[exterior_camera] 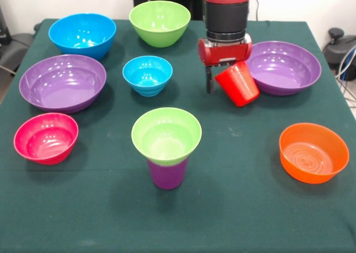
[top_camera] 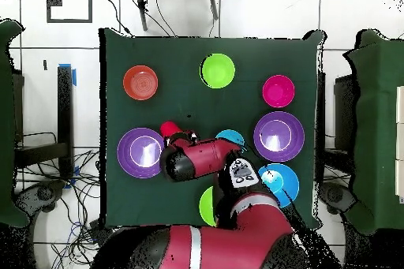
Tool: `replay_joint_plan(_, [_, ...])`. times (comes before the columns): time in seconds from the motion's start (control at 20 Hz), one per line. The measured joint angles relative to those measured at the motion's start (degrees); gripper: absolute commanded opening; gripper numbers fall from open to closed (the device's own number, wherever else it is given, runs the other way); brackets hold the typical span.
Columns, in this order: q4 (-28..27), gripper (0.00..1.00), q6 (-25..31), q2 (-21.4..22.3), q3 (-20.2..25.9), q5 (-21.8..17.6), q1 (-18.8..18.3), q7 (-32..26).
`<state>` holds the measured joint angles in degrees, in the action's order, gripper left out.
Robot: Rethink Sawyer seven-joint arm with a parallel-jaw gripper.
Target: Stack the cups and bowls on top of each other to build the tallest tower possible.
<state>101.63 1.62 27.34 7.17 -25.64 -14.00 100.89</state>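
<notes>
I see the gripper (exterior_camera: 222, 80) clamped on the red cup (exterior_camera: 238, 84), which hangs tilted above the table (exterior_camera: 239, 208), its base turned down toward the right. It sits just in front of the purple bowl (exterior_camera: 283, 67) at the far right side; in the front view their outlines overlap, and I cannot tell whether they touch. From overhead, the cup shows as a red spot (top_camera: 169, 129) just beside that bowl (top_camera: 140, 152), at the end of the arm (top_camera: 197, 159).

Near the middle of the table, toward the near edge, the purple cup (exterior_camera: 167, 174) stands upright with a lime green bowl (exterior_camera: 166, 135) seated in its mouth, rim up. That stack stands clear of everything else.

The small blue bowl (exterior_camera: 147, 75) rests behind the stack, near the table's centre. The second purple bowl (exterior_camera: 62, 82) lies by the left edge, with the pink bowl (exterior_camera: 45, 138) in front of it. The larger blue bowl (exterior_camera: 82, 35) sits at the far left corner, and the other green bowl (exterior_camera: 159, 22) lies against the far edge. The orange bowl (exterior_camera: 314, 152) sits alone by the right edge, well apart from the rest.
</notes>
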Motion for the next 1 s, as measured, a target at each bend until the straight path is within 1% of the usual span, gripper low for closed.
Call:
replay_joint_plan(0.4, [0.02, 0.00, 0.00, 1.44, 0.12, 0.00, 0.30, 0.00])
replay_joint_plan(0.85, [0.04, 0.00, 0.04, 1.55, 0.13, 0.00, 0.30, 0.00])
replay_joint_plan(1.0, [0.05, 0.00, 1.21, 2.21, 0.13, 0.09, 0.35, 0.00])
